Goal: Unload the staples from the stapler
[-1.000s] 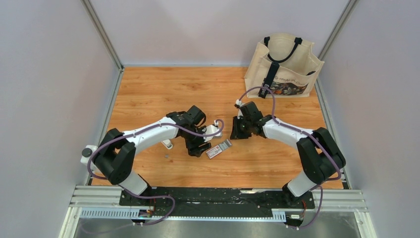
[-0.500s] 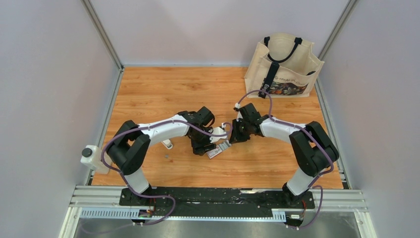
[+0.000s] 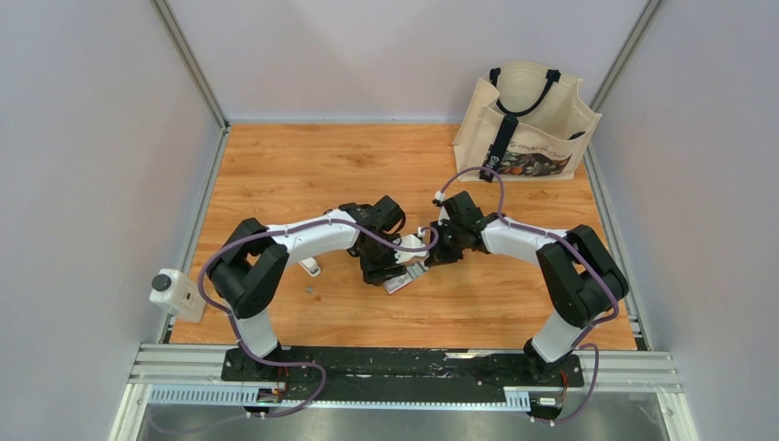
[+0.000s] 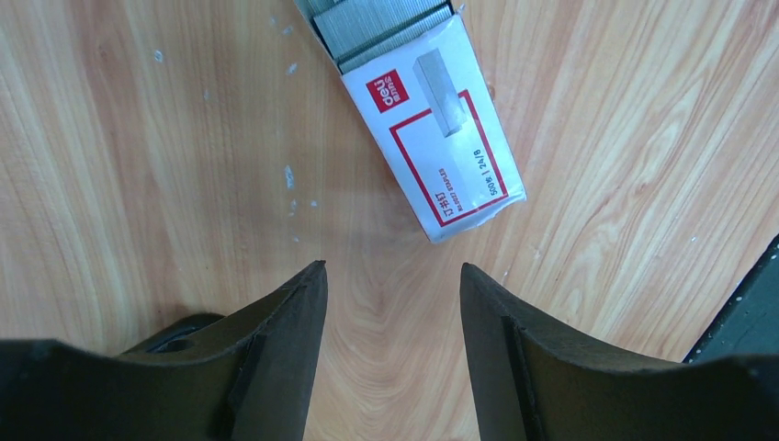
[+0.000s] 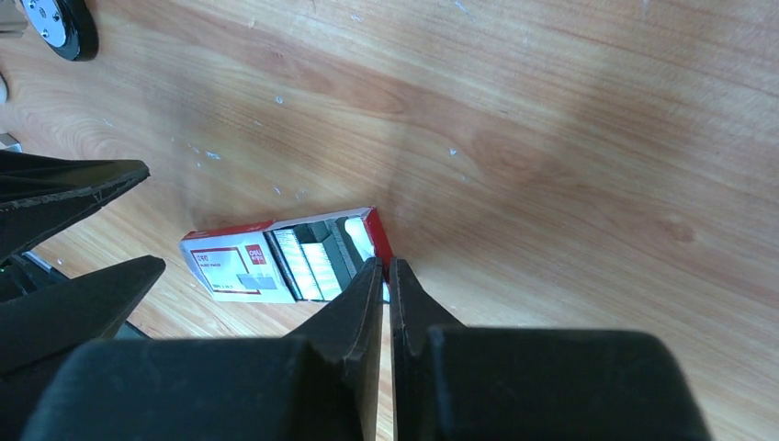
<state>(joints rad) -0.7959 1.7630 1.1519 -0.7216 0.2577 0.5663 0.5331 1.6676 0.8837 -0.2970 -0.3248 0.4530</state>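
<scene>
Staples: we see grey strips (image 5: 308, 262) packed side by side in the open end of one small box (image 5: 230, 266). At least two pale rows show, and we cannot count them more closely.
Where the staples are: just ahead of the tips of the right pincer (image 5: 386, 264). From the left pincer (image 4: 393, 271) they sit at the box's far end.
Box: one, white with a red frame, lying flat on the table (image 3: 303, 165) between our two pincers. Its open end faces the right pincer and its closed end faces the left one.
Right pincer: its two fingers are pressed together with only a thin slit between them, and we see nothing in the slit. The tips sit at the red flap of the box's open end; we cannot tell whether they touch it.
Left pincer: its two fingers are spread wide and hold nothing. The closed end of the box lies just beyond the gap, apart from both tips.
Arms: two, bent inward so that both pincers meet over the one box.
Grey speck (image 3: 312, 289): one, on the wood behind the left pincer, too small for us to name.
Small white object (image 3: 312, 267): one, near that speck and apart from the left pincer. We cannot tell what it is.
Tote bag (image 3: 528, 119): one, cream with black handles, upright and well beyond the right pincer at the table's far corner.
</scene>
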